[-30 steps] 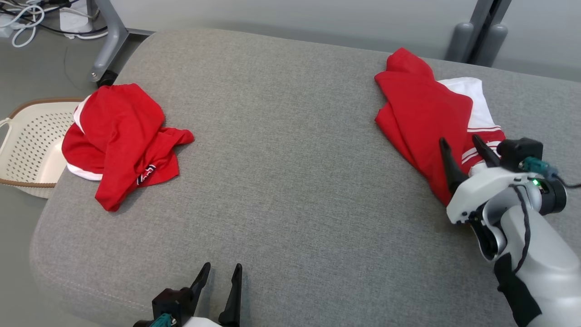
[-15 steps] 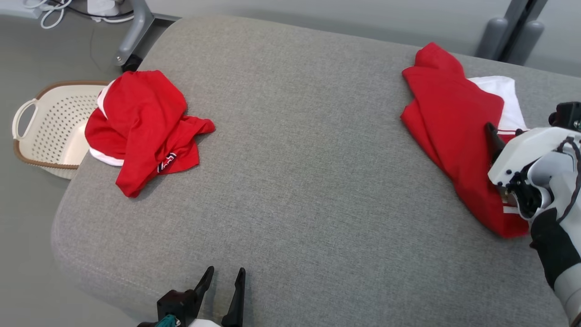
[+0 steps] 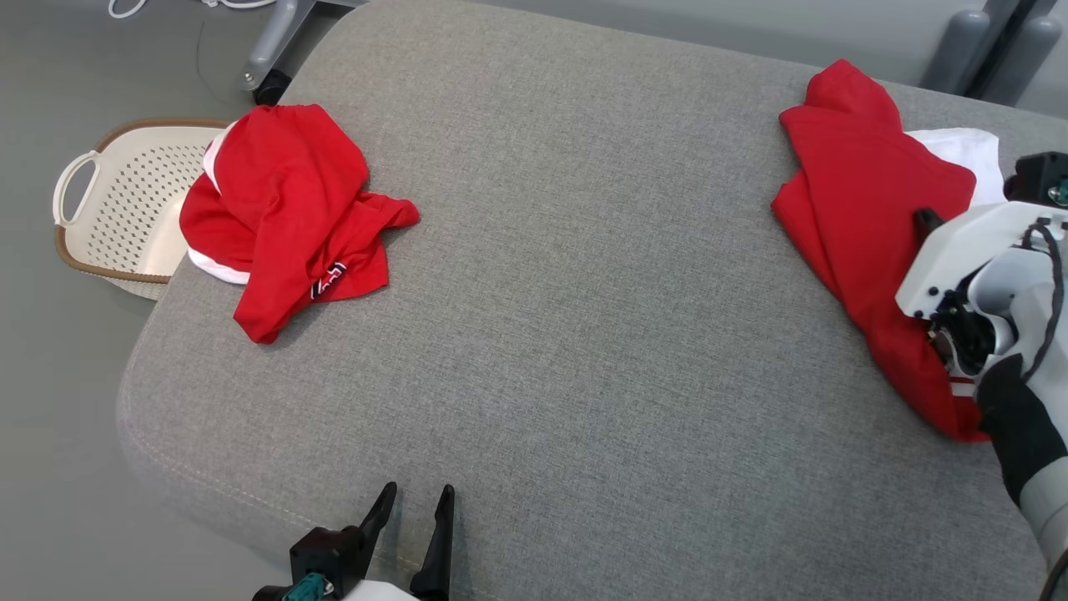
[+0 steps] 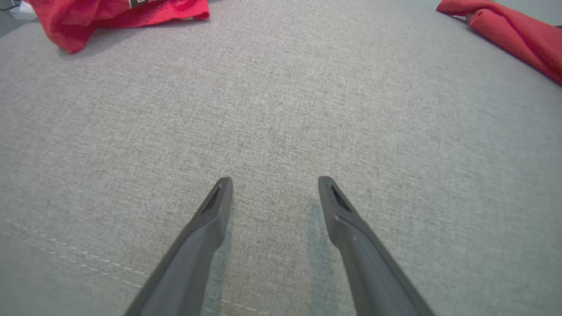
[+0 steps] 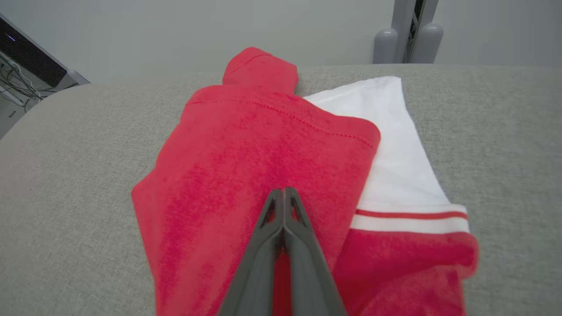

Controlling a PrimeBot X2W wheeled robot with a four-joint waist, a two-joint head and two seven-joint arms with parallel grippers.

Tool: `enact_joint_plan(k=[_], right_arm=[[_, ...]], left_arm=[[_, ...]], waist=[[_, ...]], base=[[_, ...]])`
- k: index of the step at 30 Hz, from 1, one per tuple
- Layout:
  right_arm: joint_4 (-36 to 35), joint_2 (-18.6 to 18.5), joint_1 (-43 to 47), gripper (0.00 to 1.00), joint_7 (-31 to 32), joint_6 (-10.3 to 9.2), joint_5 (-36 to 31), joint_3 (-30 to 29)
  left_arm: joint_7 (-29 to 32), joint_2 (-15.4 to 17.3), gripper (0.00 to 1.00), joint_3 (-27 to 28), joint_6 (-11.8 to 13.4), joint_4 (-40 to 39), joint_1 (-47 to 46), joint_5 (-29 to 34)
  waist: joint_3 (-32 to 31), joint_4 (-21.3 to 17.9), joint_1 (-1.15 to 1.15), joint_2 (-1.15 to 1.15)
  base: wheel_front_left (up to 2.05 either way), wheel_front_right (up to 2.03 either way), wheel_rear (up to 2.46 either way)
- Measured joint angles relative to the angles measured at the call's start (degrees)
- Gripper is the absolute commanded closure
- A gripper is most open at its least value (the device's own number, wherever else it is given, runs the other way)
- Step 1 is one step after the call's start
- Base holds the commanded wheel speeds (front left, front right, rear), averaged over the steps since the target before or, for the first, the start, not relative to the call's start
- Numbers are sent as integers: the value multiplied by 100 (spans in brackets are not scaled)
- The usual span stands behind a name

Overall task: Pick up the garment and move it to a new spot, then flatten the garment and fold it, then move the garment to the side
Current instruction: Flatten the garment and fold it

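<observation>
At the cushion's near edge the left gripper [image 3: 419, 492] hangs with its jaws spread wide over bare grey cushion [image 3: 584, 292], touching nothing. Toward the right edge, the right gripper [image 5: 283, 189] has its two fingers pressed together, tips on the red cloth of the folded garment [image 3: 859, 209]. Whether cloth is caught between them cannot be told. That garment, red with a white striped part, lies along the right edge up to the far right corner. There are two garments in all. The crumpled garment [image 3: 284, 209] sits at the far left corner, partly over the left edge. One perforated basket [image 3: 108, 192] stands on the floor just beside it. The wide middle of the cushion between the garments is bare. Beyond the far edge stand a metal leg [image 3: 271, 50] and two grey posts [image 3: 984, 42].
</observation>
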Motion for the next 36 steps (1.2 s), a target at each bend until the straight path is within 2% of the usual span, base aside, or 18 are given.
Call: enact_joint_plan(k=[10, 15, 16, 17, 18, 22, 26, 28, 33, 36], right_arm=[[-653, 238, 38, 100, -357, -1, 268, 546], [-1561, 543, 314, 100, -598, 0, 659, 1344], [-1807, 556, 399, 94, -710, 0, 745, 1562], [-2040, 538, 487, 56, -854, 0, 787, 1780], [-2253, 497, 584, 0, -1059, 0, 802, 1979], [-2698, 290, 1060, 0, -1623, 0, 771, 2381], [-2916, 203, 1530, 0, -1769, 1, 475, 2273], [-3039, 221, 1825, 0, -1779, 0, 402, 1961], [-3739, 328, 2936, 0, -1794, 0, -305, 869], [-3967, 416, 3509, 0, -1794, 0, -653, 491]], left_arm=[[0, -1, 0, 57, 18, -11, 2, -7], [0, 0, 0, 134, 18, -58, 10, 13], [0, 1, 0, 171, 18, -93, 15, 49], [0, -3, 0, 213, 20, -142, 16, 70], [0, -3, 0, 260, 26, -199, 25, 111], [0, -3, 0, 459, 60, -371, 144, 290], [0, -2, 0, 677, 59, -510, 169, 419], [0, -2, 0, 767, 58, -555, 171, 515], [0, 1, 0, 1048, 12, -589, 273, 681], [0, -1, 0, 1151, -8, -575, 331, 721]], waist=[[-126, -160, 0, 0], [-260, -265, 0, 0], [-298, -288, 0, 0], [-340, -314, 0, 0], [-390, -344, 0, 0], [-622, -527, 0, 0], [-839, -835, 0, 0], [-935, -1008, 0, 0], [-1167, -1569, 0, 0], [-1256, -1840, 0, 0]], base=[[0, 0, 0], [0, 0, 0], [0, 0, 0], [0, 0, 0], [0, 0, 0], [0, 0, 0], [0, 0, 0], [0, 0, 0], [0, 0, 0], [0, 0, 0]])
